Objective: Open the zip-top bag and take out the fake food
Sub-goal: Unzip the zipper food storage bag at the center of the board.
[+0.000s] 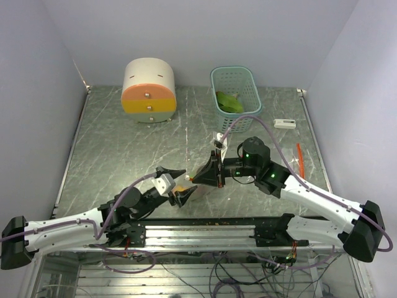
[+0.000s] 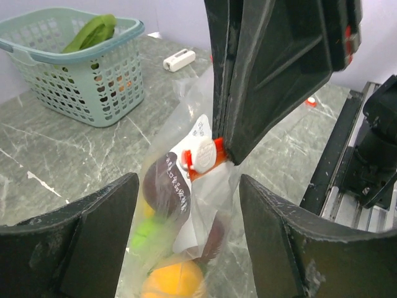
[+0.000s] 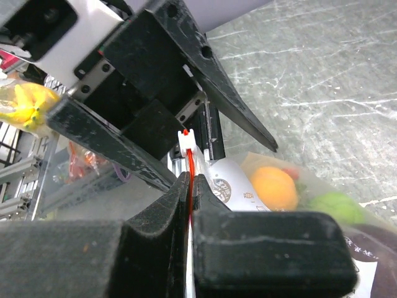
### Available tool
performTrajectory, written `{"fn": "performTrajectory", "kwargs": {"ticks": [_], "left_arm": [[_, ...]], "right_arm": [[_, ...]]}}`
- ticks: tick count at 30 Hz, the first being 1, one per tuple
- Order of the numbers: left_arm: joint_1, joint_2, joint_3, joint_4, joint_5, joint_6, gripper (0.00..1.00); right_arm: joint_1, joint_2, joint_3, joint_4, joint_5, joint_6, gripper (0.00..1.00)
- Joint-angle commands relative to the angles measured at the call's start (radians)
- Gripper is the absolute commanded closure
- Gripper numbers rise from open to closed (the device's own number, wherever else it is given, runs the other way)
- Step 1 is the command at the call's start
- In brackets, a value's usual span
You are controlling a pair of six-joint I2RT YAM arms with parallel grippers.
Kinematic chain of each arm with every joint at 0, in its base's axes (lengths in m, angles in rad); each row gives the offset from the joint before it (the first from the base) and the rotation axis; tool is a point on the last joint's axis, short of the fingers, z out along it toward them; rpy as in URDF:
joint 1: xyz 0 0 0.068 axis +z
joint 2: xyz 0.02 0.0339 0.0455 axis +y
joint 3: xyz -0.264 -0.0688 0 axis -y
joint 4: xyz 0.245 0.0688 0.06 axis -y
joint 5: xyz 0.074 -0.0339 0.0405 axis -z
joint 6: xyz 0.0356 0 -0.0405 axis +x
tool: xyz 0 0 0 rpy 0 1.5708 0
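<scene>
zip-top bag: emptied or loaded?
Loaded. Orange fruit, lime-green piece and dark purple piece show inside the bag; right gripper pinches its top.

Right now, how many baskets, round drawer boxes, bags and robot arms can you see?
basket: 1
round drawer box: 1
bags: at least 2
robot arms: 2, the left arm and the right arm
total: at least 6

The orange fruit [image 2: 173,282] is cropped at the bottom; the white object [image 1: 285,123] seems too small to identify.
</scene>
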Motion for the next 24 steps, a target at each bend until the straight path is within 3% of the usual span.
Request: {"fn": "performTrajectory", "kwargs": {"ticks": [1, 7, 15, 24], "left_arm": [[0.057, 0.033, 0.033, 0.034, 0.148, -0.005, 0.24], [0.184, 0.023, -0.01, 0.107, 0.332, -0.083, 0.25], [0.27, 0.08, 0.032, 0.172, 0.515, -0.116, 0.29], [0.311, 0.125, 0.029, 0.191, 0.609, -0.14, 0.61]], "right_arm": [[0.006, -0.05, -0.007, 0.018, -0.017, -0.01, 1.0], [0.006, -0.081, -0.002, 0.009, -0.022, -0.008, 1.0], [0.006, -0.036, 0.011, -0.023, 0.017, -0.023, 1.0], [0.005, -0.02, 0.004, 0.008, 0.026, -0.014, 1.0]]}}
